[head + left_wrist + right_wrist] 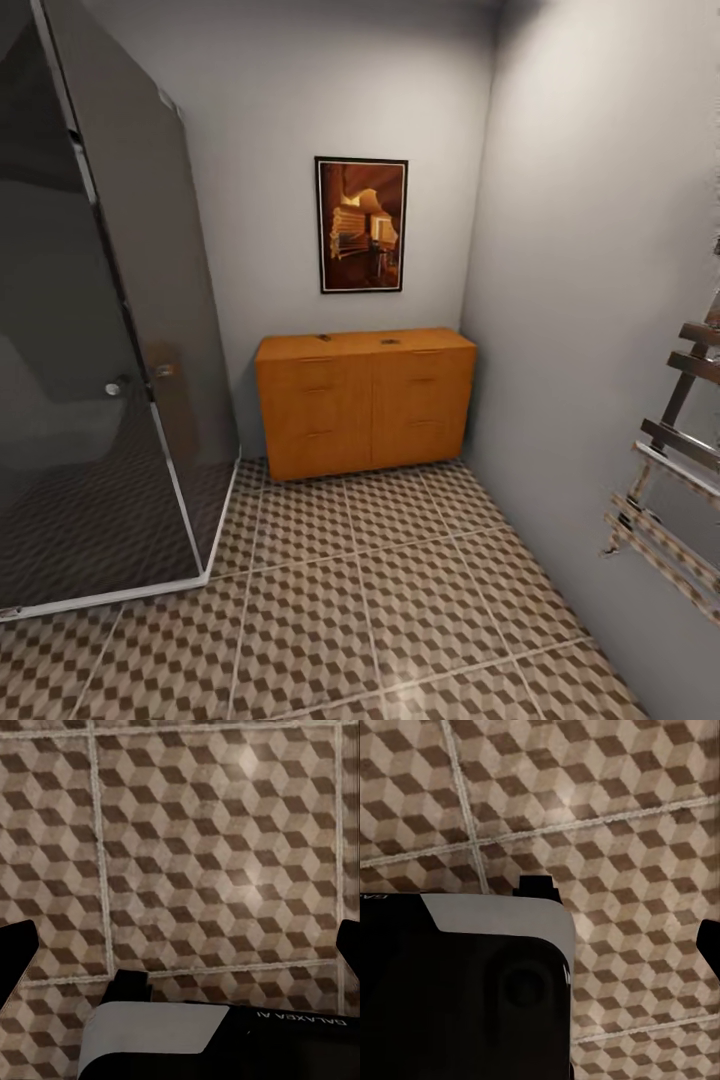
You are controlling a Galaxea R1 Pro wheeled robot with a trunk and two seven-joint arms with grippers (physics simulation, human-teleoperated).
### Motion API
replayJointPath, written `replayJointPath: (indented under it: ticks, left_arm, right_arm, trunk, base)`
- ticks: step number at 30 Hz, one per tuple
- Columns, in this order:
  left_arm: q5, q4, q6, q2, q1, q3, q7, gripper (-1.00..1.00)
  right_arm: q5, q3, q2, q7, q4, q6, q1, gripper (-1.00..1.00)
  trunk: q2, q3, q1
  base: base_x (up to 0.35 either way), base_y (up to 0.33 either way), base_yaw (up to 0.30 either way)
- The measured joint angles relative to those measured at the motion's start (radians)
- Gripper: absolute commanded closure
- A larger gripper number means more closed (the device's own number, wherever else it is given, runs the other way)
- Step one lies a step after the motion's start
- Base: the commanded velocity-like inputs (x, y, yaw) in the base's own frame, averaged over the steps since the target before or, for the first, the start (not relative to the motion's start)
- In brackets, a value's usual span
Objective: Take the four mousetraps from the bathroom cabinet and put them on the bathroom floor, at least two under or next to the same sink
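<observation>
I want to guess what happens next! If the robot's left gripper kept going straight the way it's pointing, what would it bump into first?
Probably the bathroom floor. The left wrist view looks straight along the fingers at the cube-patterned tiles, with nothing in between. How far away the floor is, I can't tell.

The cabinet (365, 405) stands against the far wall, two mousetraps (390, 341) on top, shower enclosure (100, 350) left, towel rail (675, 480) right.

Home bathroom, glass shower stall (100, 330), towel rail (675, 480)
</observation>
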Motion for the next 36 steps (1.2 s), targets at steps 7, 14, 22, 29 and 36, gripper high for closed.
replayJointPath:
  ticks: [7, 14, 22, 29, 36]
  left_arm:
    - [0.0, 0.0, 0.0, 0.0, 0.0, 0.0, 0.0, -1.0]
    - [0.0, 0.0, 0.0, 0.0, 0.0, 0.0, 0.0, -1.0]
    - [0.0, 0.0, 0.001, 0.0, 0.0, 0.0, 0.0, -1.0]
    - [0.0, 0.0, 0.002, 0.0, 0.0, 0.0, 0.0, -1.0]
    - [0.0, 0.0, 0.001, 0.0, 0.0, 0.0, 0.0, -1.0]
  right_arm:
    - [0.0, 0.0, 0.0, 0.0, 0.0, 0.001, 0.0, -1.0]
    - [0.0, 0.0, 0.0, -0.003, 0.0, 0.001, 0.0, -1.0]
    - [0.001, 0.0, 0.0, -0.007, 0.0, 0.002, 0.0, -1.0]
    - [0.001, 0.0, 0.0, -0.008, 0.0, 0.002, 0.0, -1.0]
    - [0.001, 0.0, -0.001, -0.008, 0.0, 0.002, 0.0, -1.0]
  trunk:
    - [0.0, 0.004, 0.0]
    - [0.0, 0.006, 0.0]
    - [0.0, 0.007, 0.0]
    - [0.0, 0.007, 0.0]
    - [0.0, 0.007, 0.0]
  base:
    - [0.323, 0.0, -0.221]
    - [0.323, 0.0, -0.114]
    - [0.323, 0.0, -0.024]
    - [0.323, 0.0, -0.004]
    - [0.323, 0.0, 0.0]
